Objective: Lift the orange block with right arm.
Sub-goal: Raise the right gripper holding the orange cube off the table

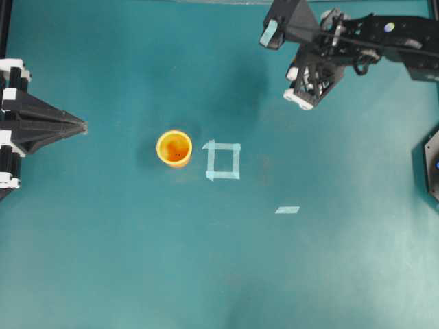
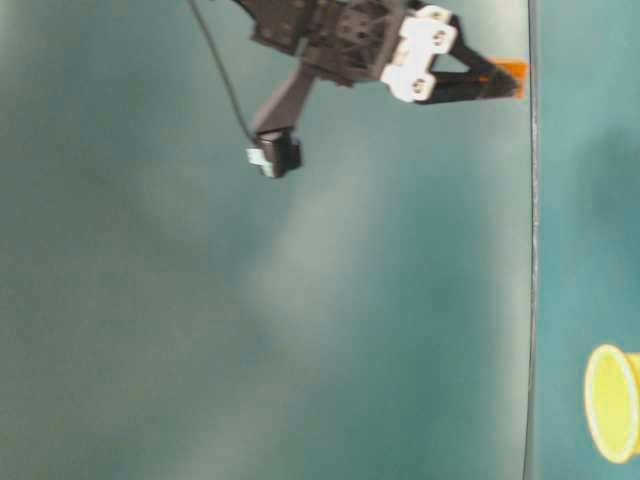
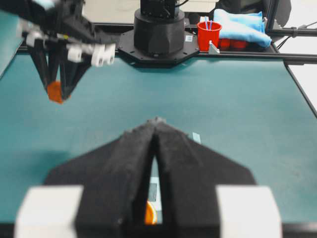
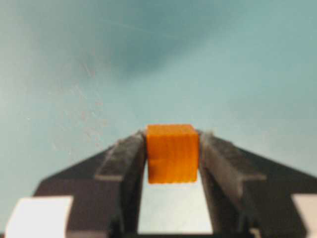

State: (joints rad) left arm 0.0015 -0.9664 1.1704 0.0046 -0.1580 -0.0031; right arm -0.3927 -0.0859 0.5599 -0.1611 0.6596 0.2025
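Observation:
The orange block [image 4: 172, 152] is a small cube clamped between the two black fingers of my right gripper [image 4: 172, 148]. The gripper [image 2: 500, 82] holds the block [image 2: 510, 72] well above the teal table. The left wrist view shows the block [image 3: 54, 92] at the tips of the down-pointing right gripper [image 3: 57, 93]. In the overhead view the right gripper [image 1: 306, 83] is at the upper right and hides the block. My left gripper [image 1: 81, 127] is shut and empty at the left edge, its tips [image 3: 157, 121] pointing across the table.
A round yellow-orange cup [image 1: 174, 148] stands left of a pale tape square [image 1: 223, 160]. A short tape strip [image 1: 287, 210] lies lower right. Beyond the table are the right arm's base [image 3: 159, 32], a red cup [image 3: 208, 33] and a blue cloth [image 3: 242, 25].

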